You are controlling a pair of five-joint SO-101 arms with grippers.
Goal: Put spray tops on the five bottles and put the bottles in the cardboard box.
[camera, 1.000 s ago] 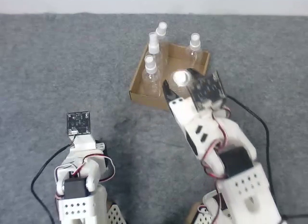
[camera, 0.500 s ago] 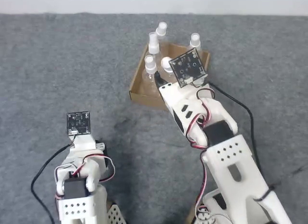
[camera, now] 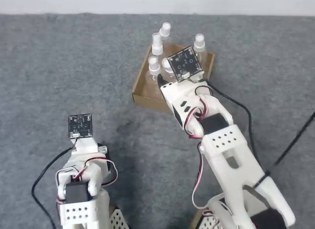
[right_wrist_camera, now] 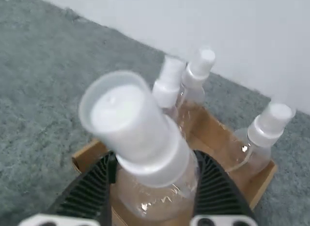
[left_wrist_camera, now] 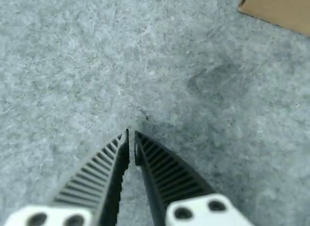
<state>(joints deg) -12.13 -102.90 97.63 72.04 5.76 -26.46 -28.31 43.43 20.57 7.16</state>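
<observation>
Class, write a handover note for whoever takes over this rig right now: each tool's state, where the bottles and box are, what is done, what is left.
Left tool: shut, empty, over the bare grey mat, apart from the box.
Right tool: shut on the fifth bottle, which has its spray top on and is tilted over the cardboard box. Whether it touches the box floor cannot be seen.
Done: the four other bottles stand in the box with their tops on.
Left: probably set the fifth bottle down in the box, open the right tool and pull it clear.
</observation>
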